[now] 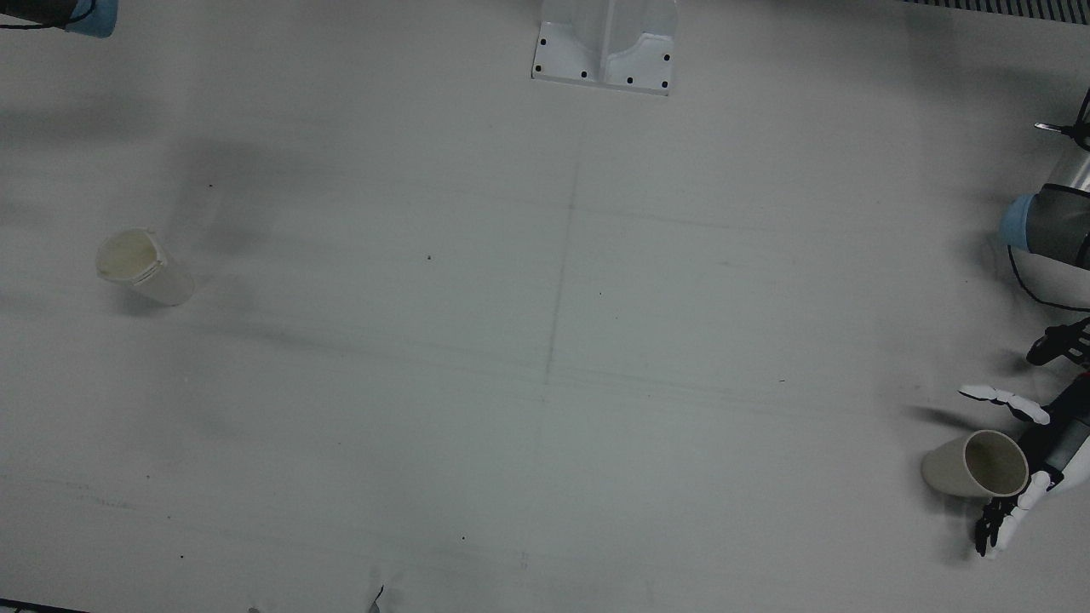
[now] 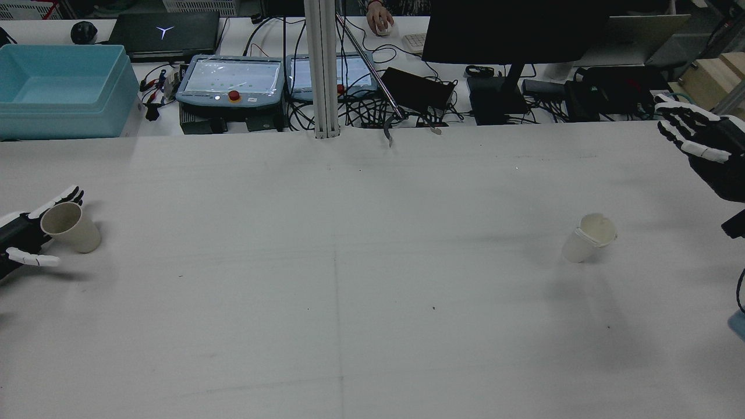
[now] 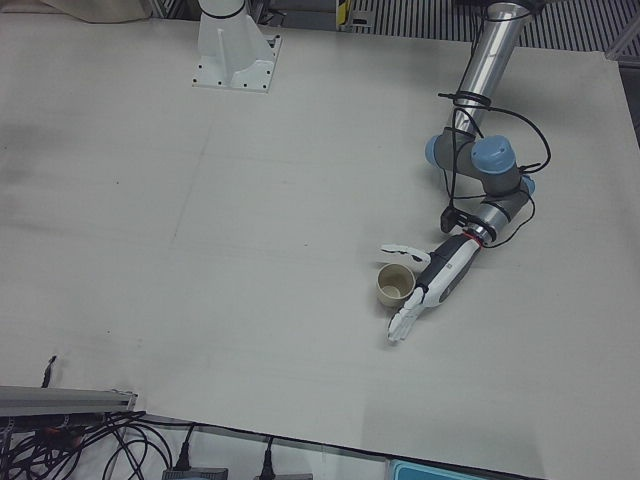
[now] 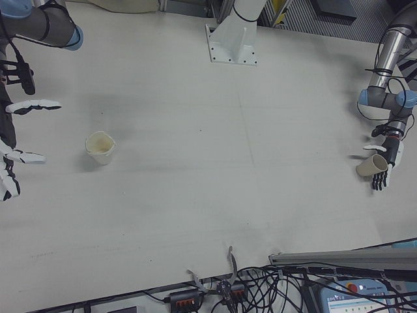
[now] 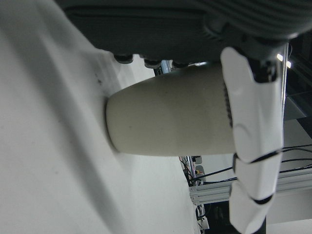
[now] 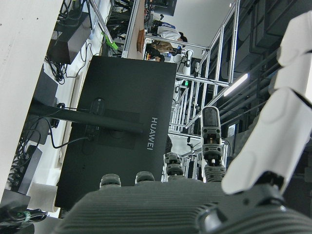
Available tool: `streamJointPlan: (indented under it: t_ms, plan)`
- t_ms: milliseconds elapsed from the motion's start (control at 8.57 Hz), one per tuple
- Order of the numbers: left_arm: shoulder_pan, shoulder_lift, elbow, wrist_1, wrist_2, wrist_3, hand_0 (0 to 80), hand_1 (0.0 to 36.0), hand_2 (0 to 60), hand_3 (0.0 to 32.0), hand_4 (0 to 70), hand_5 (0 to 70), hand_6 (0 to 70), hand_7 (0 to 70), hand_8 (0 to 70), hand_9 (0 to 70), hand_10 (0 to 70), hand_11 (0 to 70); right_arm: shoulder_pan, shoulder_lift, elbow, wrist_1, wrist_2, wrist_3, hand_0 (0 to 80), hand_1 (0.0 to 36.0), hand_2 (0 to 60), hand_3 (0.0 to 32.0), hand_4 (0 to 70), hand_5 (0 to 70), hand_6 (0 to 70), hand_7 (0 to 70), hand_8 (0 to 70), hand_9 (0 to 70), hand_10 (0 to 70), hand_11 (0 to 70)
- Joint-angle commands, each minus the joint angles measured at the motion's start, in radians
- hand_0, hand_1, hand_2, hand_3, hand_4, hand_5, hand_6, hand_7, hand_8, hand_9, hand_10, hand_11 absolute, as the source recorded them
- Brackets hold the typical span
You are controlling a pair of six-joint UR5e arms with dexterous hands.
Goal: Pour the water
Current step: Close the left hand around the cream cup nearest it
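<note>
While reaching in low from the table's left edge, cupping the tan paper cup with the left hand, fingers spread to either side of the rim rather than pressed tight. Standing upright on the table, that cup, its base down and its open mouth up in the left-front view, with the left hand beside it and one white finger curving over the far side, another group trailing past the near side. Showing, in the left hand view, the cup wall lying close under the palm and one white finger passing in front of its upper part; not touching there, so not truly gripping. Sitting at the far right edge in the front view, cup between the hand's splayed fingers.

Hanging wide open and empty at the opposite side, the right hand, raised off the table with fingers fanned apart. Appearing likewise in the right-front view, well apart from everything.

Standing alone on the right half, the white paper cup, rim crumpled, upright, well away from the right hand and far from the tan cup. Seen also in the front view and right-front view.
</note>
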Motion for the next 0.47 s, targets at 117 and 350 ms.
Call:
streamJointPlan:
  t_ms: [117,350]
  plan:
    - [0.0,-0.018,0.001,0.022,0.0,0.001,64.8,31.2,13.3,2.2,1.6,0.0,0.0,2.3,0.5,0.0,0.0,1.8,0.002,-0.003,-0.001,0.0,0.0,0.002,46.1,11.5,13.0,0.0,19.2,23.3,6.6,9.8,0.3,0.5,0.0,0.0]
    - [0.0,-0.032,0.001,0.037,0.0,0.003,62.8,29.8,13.2,3.0,2.0,0.0,0.0,2.4,0.5,0.0,0.0,1.6,0.004,-0.008,-0.002,0.0,0.002,0.005,46.0,11.4,12.8,0.0,18.9,23.0,6.5,9.8,0.3,0.5,0.0,0.0]
